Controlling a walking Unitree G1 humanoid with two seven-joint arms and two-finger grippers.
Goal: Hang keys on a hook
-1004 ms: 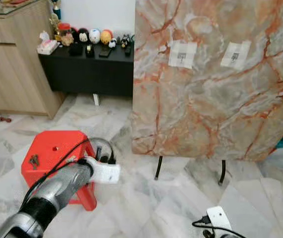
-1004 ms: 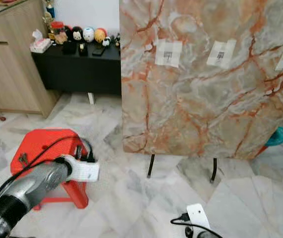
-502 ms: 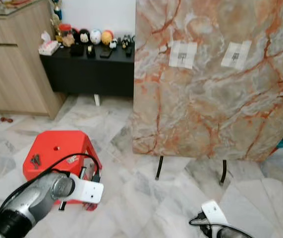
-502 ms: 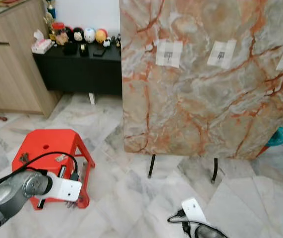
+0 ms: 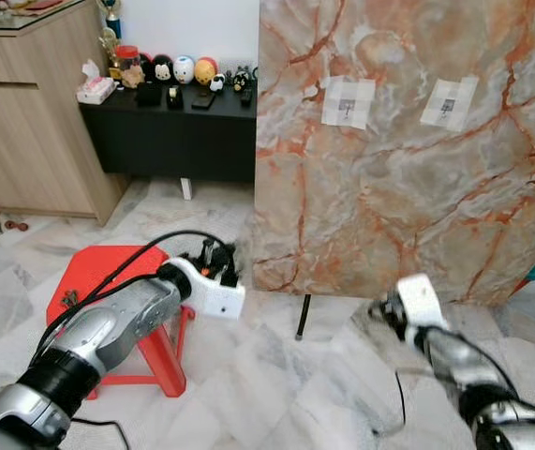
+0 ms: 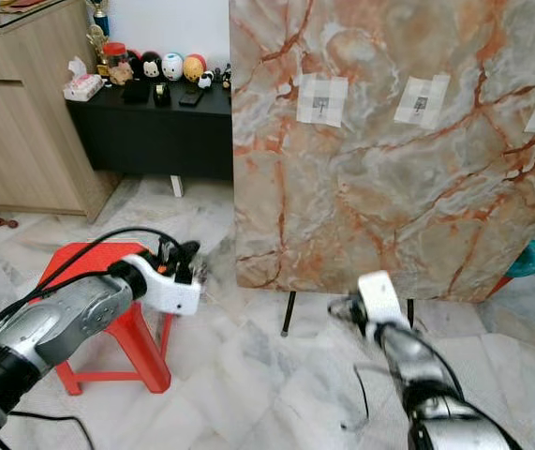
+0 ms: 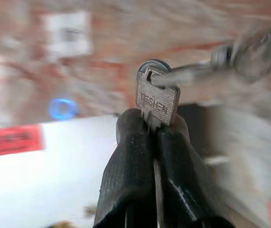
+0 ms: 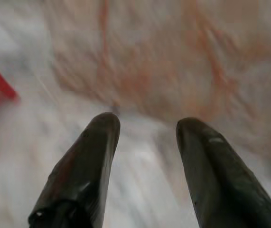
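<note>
Keys [image 7: 157,102] sit clamped between the two black fingers [image 7: 128,175] of the left gripper [image 7: 150,124]; the silver key's head, stamped with lettering, sticks out past the fingertips, and a ring through its hole leads off to a blurred bunch at about two o'clock in the left wrist view. Seen from the head, a wooden cabinet [image 5: 19,112] stands at about ten o'clock, with a low black sideboard [image 5: 169,131] beside it carrying a row of small round figurines [image 5: 183,68]. Below that, at about eight o'clock, a red stool [image 5: 108,281] stands on the pale marble floor [image 5: 276,394], and the left arm reaches over it so that the left gripper is raised just past the stool's far edge, near the lower left corner of a large marble-patterned board [image 5: 408,150]. That board fills the upper right of the scene, from twelve to three o'clock, resting on thin black legs [image 5: 302,317], with white paper patches [image 5: 349,101] stuck to its face. At about five o'clock the right gripper [image 8: 147,126] is lifted in front of the board's bottom edge, its fingers [image 8: 85,166] apart and holding nothing.
</note>
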